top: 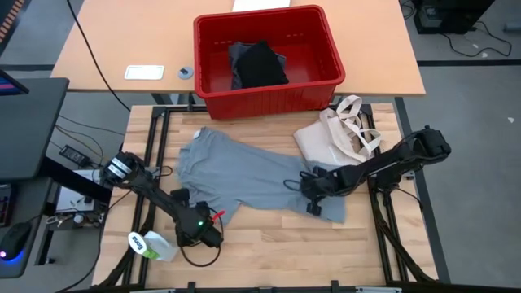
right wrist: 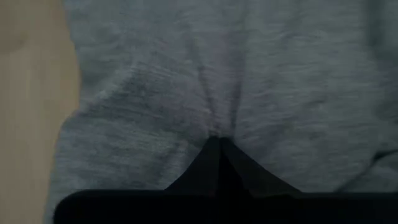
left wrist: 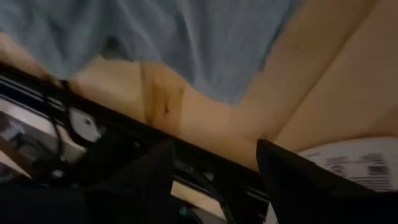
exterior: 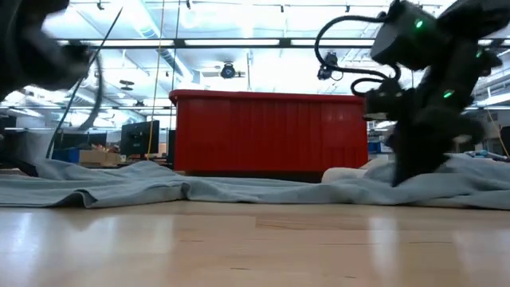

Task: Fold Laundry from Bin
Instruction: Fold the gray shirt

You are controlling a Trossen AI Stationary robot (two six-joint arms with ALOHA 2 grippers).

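Grey T-shirt [top: 244, 179] lies spread on a light wooden table [top: 269, 244]; right gripper [top: 309, 195] pinches its cloth, left gripper [top: 213, 236] hangs parted, red bin [top: 269, 89] behind.

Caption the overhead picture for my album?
Right gripper pinches a grey T-shirt spread before the red bin.

The left end effector [left wrist: 211, 180] is hanging over the edge of the wooden desk [left wrist: 323, 81], its two dark fingers [left wrist: 292, 186] standing apart with nothing between them. The light grey T-shirt [left wrist: 186, 37] is lying spread on the desk, its hem stopping short of the edge. A white labelled object [left wrist: 354, 158] is showing just beside one finger.
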